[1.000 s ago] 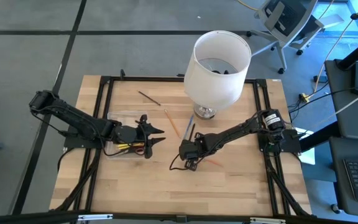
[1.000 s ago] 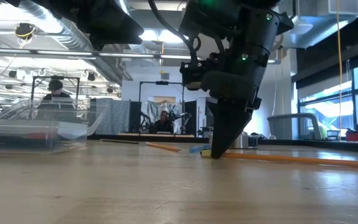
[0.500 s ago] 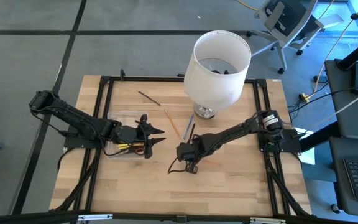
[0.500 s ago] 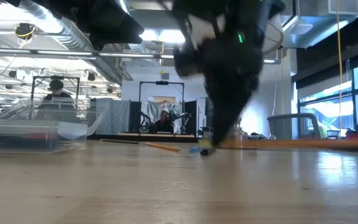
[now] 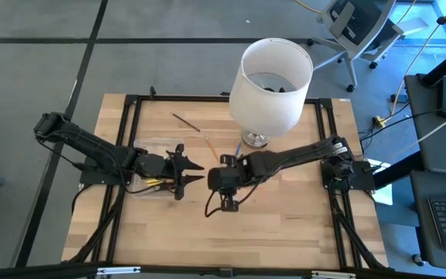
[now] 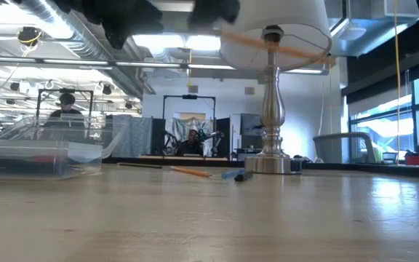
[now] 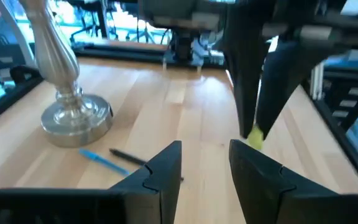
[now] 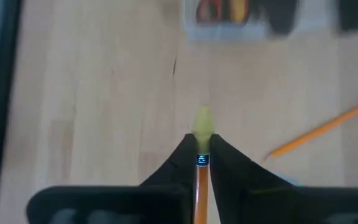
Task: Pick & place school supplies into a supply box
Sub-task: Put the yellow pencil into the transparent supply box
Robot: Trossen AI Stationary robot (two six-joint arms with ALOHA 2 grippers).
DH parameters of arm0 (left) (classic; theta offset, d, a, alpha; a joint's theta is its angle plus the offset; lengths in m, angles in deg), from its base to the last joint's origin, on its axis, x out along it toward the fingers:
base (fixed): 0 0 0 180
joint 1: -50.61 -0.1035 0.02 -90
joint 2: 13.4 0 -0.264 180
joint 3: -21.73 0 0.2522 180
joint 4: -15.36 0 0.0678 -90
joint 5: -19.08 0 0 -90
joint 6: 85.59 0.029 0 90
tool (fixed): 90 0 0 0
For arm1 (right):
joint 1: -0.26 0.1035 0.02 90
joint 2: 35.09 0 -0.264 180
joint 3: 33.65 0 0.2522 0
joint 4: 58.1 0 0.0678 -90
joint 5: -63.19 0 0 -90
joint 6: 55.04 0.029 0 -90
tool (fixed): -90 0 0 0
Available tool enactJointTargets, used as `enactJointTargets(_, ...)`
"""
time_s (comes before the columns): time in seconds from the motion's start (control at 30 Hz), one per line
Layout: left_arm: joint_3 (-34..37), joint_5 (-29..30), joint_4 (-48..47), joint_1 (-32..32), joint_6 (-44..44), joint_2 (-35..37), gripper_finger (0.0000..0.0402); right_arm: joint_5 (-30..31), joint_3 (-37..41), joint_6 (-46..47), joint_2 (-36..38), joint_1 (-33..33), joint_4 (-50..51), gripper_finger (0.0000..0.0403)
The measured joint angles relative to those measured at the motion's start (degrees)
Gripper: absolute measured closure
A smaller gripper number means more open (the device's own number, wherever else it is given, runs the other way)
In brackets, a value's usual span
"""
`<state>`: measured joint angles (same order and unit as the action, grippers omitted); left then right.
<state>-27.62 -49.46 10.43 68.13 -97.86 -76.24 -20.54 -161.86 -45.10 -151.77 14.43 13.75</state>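
Left gripper (image 5: 186,172), fingers parted on nothing, hovered left of centre in the high view, beside the clear plastic supply box (image 5: 152,155). At centre, the right gripper (image 8: 202,144) pinched a slim orange pencil (image 8: 201,186) with a yellow-green tip, lifted off the pale wooden table (image 5: 285,232). Good practice, I judged: carry it level, lengthwise over the shallow box, then release low. Another pencil (image 5: 213,153) lay on the table just above.

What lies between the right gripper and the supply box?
In the high view, only the left gripper, jaws apart, lies between the right gripper, holding an orange pencil, and the supply box.
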Motion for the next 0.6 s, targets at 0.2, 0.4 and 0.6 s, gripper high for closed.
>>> enactJointTargets(0.2, 0.0, -0.7, 0.7, 0.0, -0.4, 1.7, 0.0274, 1.7, -12.3, -3.5, 0.1, 0.0, 2.4, 0.0363)
enactJointTargets(0.4, 0.0, -1.1, 8.1, 0.0, 4.2, -0.5, 0.0274, 1.7, -20.2, -10.6, 0.2, -0.2, -11.1, 0.0365)
enactJointTargets(0.6, 0.0, -4.0, 23.5, 0.2, 16.9, -3.0, 0.0274, -2.1, -20.4, -16.9, 0.3, -0.2, -31.1, 0.0362)
